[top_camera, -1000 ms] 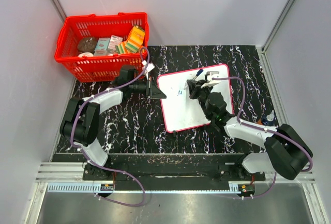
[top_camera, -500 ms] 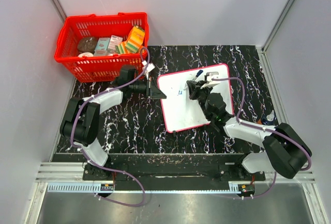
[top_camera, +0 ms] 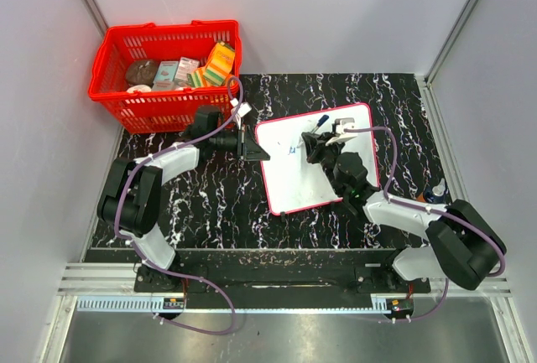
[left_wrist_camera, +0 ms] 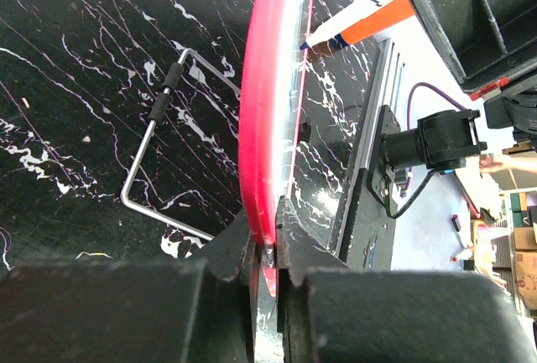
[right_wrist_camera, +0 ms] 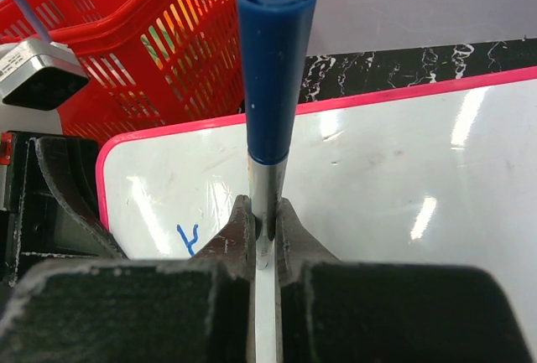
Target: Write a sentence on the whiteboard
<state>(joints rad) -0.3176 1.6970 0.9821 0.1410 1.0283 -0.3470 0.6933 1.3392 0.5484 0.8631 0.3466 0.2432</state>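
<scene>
The whiteboard (top_camera: pixel 323 180), white with a thin red frame, lies tilted on the black marbled table. My left gripper (top_camera: pixel 249 147) is shut on its left edge, and the left wrist view shows the red rim (left_wrist_camera: pixel 263 111) pinched between the jaws of this gripper (left_wrist_camera: pixel 268 241). My right gripper (top_camera: pixel 314 142) hangs over the board's upper middle, shut on a blue-capped marker (right_wrist_camera: pixel 274 61) that stands upright in this gripper (right_wrist_camera: pixel 266 227). The marker tip (left_wrist_camera: pixel 321 42) is at the board face. Of the sentence, only one blue letter like a Y (right_wrist_camera: pixel 188 239) shows.
A red basket (top_camera: pixel 122 105) with boxes and packets stands at the back left, close behind my left arm. A bent wire stand (left_wrist_camera: pixel 158 124) lies beside the board's edge. A small bottle (top_camera: pixel 435 189) sits at the table's right edge. Grey walls close in on both sides.
My right gripper has edged slightly left over the board with the marker. The left gripper and the board have not moved.
</scene>
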